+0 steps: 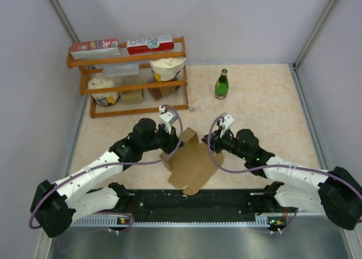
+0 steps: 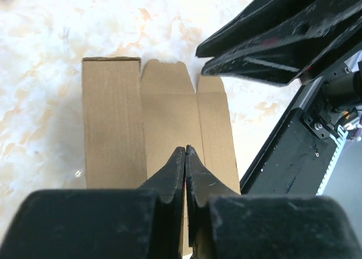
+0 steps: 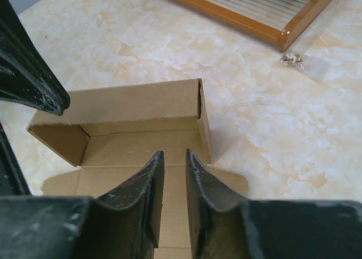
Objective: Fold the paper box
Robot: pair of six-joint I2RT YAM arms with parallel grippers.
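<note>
Your left pincer is clenched, its tips pressed together just over the paper box; its own camera does not show whether a thin edge of card is nipped between them or nothing at all, so count it as clenched and no more; in the top view it sits at about 10 o'clock of the box

The box lies in the middle of the surface, between your two arms, with the wooden shelf off at its 11 o'clock and the green bottle at its 1 o'clock, both well apart from it; one long wall on the far side stands upright, with a short tab turned in at its left end and a side piece turned at its right end; the other panels lie flat on the surface, side by side in the left wrist view; I judge you are early in the fold: the first wall is up, while the other walls, the tucking of the tabs and the closing of the lid are all left to do

Your right pincer is released, a narrow gap between its tips and nothing in it; it hangs over the flat floor panel just in front of the raised wall, at about 2 o'clock of the box in the top view
</note>
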